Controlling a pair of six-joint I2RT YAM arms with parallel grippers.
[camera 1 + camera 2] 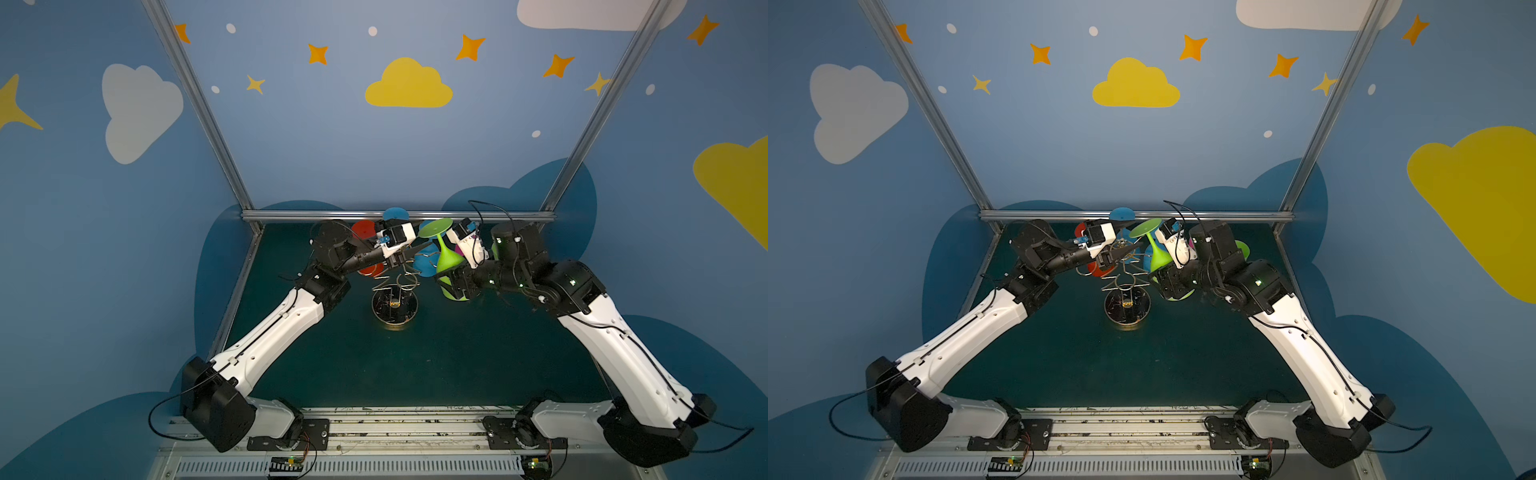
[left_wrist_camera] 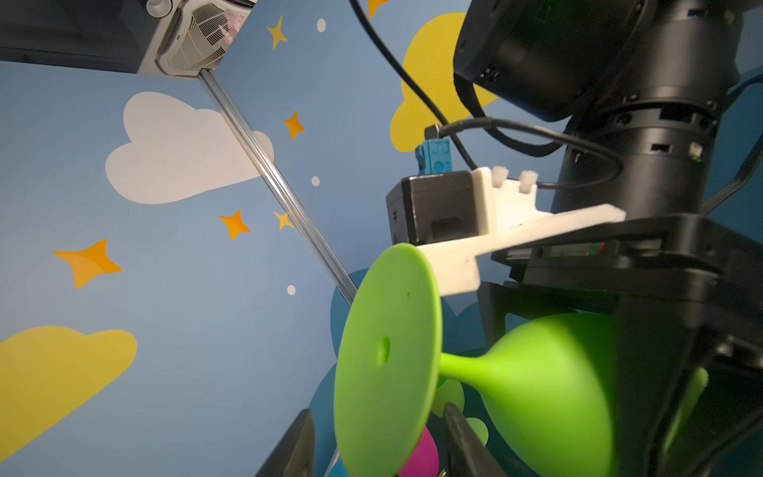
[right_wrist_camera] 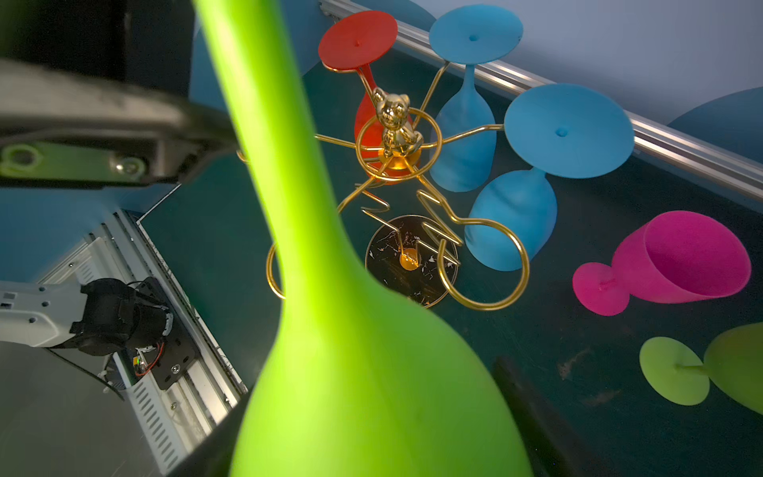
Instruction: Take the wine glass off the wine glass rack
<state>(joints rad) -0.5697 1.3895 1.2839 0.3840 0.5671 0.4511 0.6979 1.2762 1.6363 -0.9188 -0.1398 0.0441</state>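
Blue walls [image 1: 291, 145] on three sides, decals all over: yellow cloud [image 1: 408, 85] centre back, white cloud [image 1: 139, 110] left, orange stars [image 1: 470, 47], small white dots [image 1: 372, 31], dark blue cloud shapes [image 1: 577, 199] low down. Aluminium posts [image 1: 199, 108] slant up from back corners. Aluminium crossbar [image 1: 332, 215] along back edge. Dark teal tabletop [image 1: 415, 365], dimly lit, scuffed. Ceiling air vent [image 2: 202, 37] in left wrist view.

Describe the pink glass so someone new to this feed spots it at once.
Start at the gold wire rack standing on the dark green table. Two glasses lie on their sides beside it, on the side of the right arm. The pink wine glass is the only magenta one; its lying neighbour is green.
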